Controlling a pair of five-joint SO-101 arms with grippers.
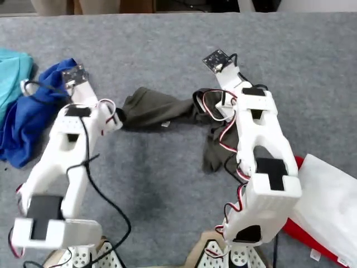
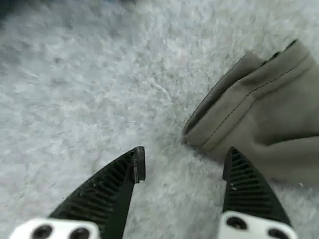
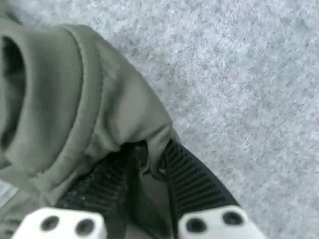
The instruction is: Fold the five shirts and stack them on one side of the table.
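Observation:
An olive shirt (image 1: pixel 156 109) lies crumpled across the middle of the grey table. My left gripper (image 2: pixel 187 164) is open just above the cloth-covered table, with the shirt's stitched hem (image 2: pixel 259 109) right beside one fingertip and nothing between the fingers. In the high view the left gripper (image 1: pixel 117 118) sits at the shirt's left end. My right gripper (image 3: pixel 154 154) is shut on a fold of the olive shirt (image 3: pixel 99 104) near its thick hem. The right arm (image 1: pixel 251 111) stands over the shirt's right part.
A blue shirt (image 1: pixel 28 117) and a teal shirt (image 1: pixel 11 78) lie bunched at the far left. At the right front edge a white shirt (image 1: pixel 329 201) lies on a red one (image 1: pixel 301 234). Grey table cover (image 1: pixel 167 184) shows bare between the arms.

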